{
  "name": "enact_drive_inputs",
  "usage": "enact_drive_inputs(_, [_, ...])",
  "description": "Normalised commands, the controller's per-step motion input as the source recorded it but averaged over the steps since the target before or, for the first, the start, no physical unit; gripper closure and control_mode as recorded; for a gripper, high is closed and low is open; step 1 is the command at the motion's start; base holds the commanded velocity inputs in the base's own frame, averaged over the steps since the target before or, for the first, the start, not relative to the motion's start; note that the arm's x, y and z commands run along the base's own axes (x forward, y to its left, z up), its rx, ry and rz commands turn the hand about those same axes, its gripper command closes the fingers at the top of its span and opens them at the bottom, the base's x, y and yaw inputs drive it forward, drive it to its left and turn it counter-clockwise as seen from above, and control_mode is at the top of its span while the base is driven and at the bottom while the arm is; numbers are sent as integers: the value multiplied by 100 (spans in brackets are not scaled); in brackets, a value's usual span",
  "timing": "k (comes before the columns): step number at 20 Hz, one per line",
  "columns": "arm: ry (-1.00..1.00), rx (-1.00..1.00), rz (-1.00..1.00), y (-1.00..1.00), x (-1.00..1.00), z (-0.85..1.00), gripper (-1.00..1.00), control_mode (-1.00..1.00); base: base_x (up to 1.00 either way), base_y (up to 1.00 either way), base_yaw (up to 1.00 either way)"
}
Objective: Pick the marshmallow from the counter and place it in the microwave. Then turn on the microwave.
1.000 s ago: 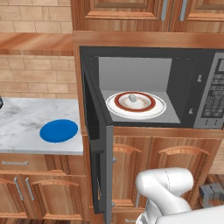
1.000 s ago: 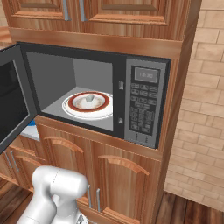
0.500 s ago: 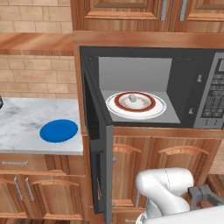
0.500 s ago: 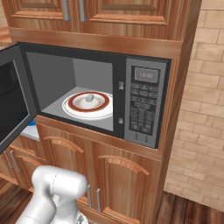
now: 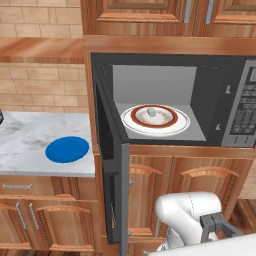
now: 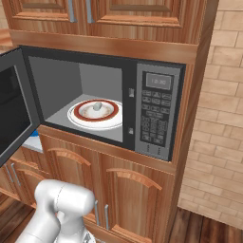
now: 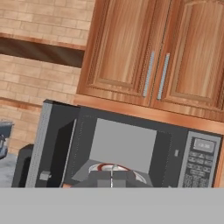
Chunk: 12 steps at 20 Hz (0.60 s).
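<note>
The marshmallow (image 5: 151, 112) is sitting on the plate (image 5: 181, 122) inside the microwave (image 6: 159, 114), and the door (image 5: 111, 165) is hanging wide open. The microwave probably won't start until that door is pushed shut, and a clumsy push could miss it. The arm is sitting low, below the microwave, looking up. The fingers (image 7: 112, 178) are squeezing together, holding nothing.

The keypad (image 5: 247, 109) on the microwave (image 5: 210, 70) gets chopped off by the right edge in the left base view, and its button labels are too tiny to read. The counter (image 5: 25, 145) runs off the left edge. In the hand view, the plate (image 7: 103, 168) is mostly hidden.
</note>
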Motion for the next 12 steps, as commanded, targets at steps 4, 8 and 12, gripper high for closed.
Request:
enact_drive_inputs(4, [1, 0, 0, 14, 7, -4, 100, -100, 0, 0, 0])
enact_drive_inputs(8, [0, 0, 0, 11, 5, -5, 100, -100, 0, 0, 0])
enact_drive_inputs(12, [0, 0, -2, 7, 1, -8, 100, -100, 0, 0, 0])
